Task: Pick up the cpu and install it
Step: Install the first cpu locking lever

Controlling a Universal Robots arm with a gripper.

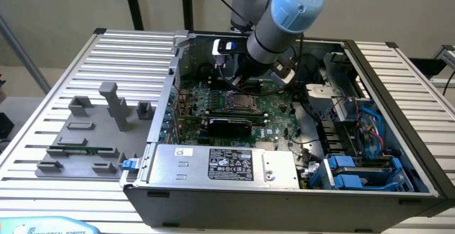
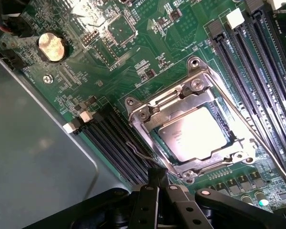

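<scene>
- The gripper (image 2: pixel 158 183) was clenched shut on nothing, its black fingers (image 2: pixel 152 202) pressed together just above the board (image 2: pixel 148 52).
- The cpu (image 2: pixel 194 132) lay flat in its socket (image 2: pixel 193 126), silvery top up, inside the metal frame (image 2: pixel 157 107), which ran round all four of its edges.
- The fingertips stood just beside the socket's near edge, apart from the cpu.
- In the exterior view the socket (image 1: pixel 239 102) sat near the middle of the board (image 1: pixel 213 98), below the arm (image 1: pixel 274 29).
- The arm reached down into the open case (image 1: pixel 398 85) from the far side, its wrist close to the case's back wall.
- Dark memory slots (image 2: pixel 257 62) ran along one side of the socket and another bank (image 2: pixel 117 143) along the opposite side, leaving little bare board next to the frame.
- A thin lever (image 2: pixel 257 138) ran beside the frame's edge towards the slots.
- A round coin battery (image 2: pixel 52 46) sat well apart from the socket, near the board's edge, where a grey case wall (image 2: pixel 33 162) began.
- A power supply (image 1: pixel 227 164) closed off the near side of the case; drive bays with blue tabs (image 1: pixel 355 172) filled the exterior view's right.
- On the ribbed table (image 1: pixel 114 47), at the exterior view's left, a grey fixture (image 1: pixel 96 132) carried upright blocks and a green memory stick (image 1: pixel 82 151), well apart from the case.
</scene>
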